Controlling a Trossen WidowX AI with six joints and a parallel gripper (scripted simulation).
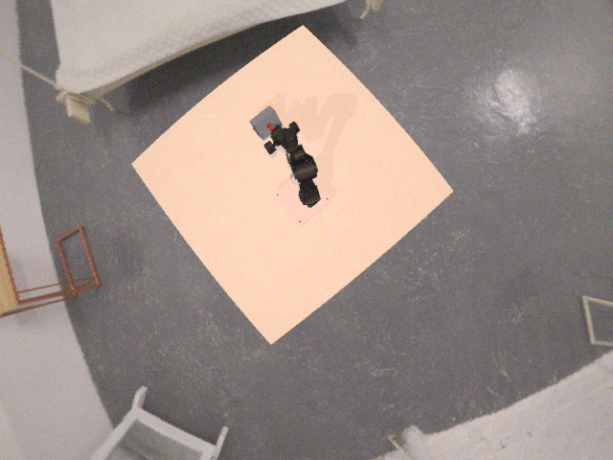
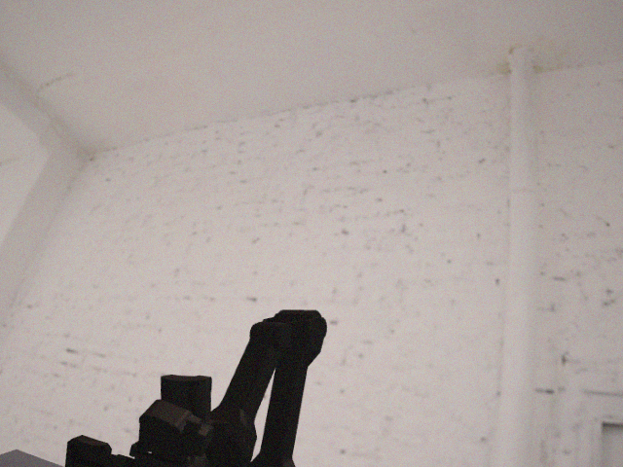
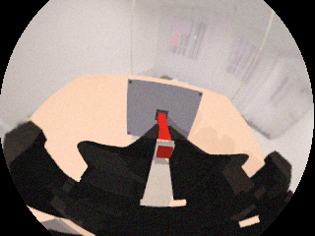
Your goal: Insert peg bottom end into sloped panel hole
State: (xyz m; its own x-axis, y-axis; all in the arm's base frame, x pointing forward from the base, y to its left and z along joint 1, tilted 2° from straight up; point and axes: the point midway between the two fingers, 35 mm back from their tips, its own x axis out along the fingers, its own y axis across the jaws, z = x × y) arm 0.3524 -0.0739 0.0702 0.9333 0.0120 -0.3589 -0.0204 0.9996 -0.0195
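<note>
So the work surface is a flat, square, pale peach tabletop (image 1: pixel 238 238) (image 3: pixel 74 108), plain all over with straight edges. From the top it's turned so its corners point roughly up, down, left and right in the view. A small blue-grey panel with a sloped face (image 1: pixel 261 119) (image 3: pixel 148 98) sits on it, toward the far end in the wrist shot, left of the middle from above. Near the middle there's a thin, pale pink square plate (image 1: pixel 296 210) lying flat, little dark dots at the corners you can see, and the black robot arm (image 1: pixel 305 170) stands on that. Some soft shadows fall on the peach right of the panel.
</note>
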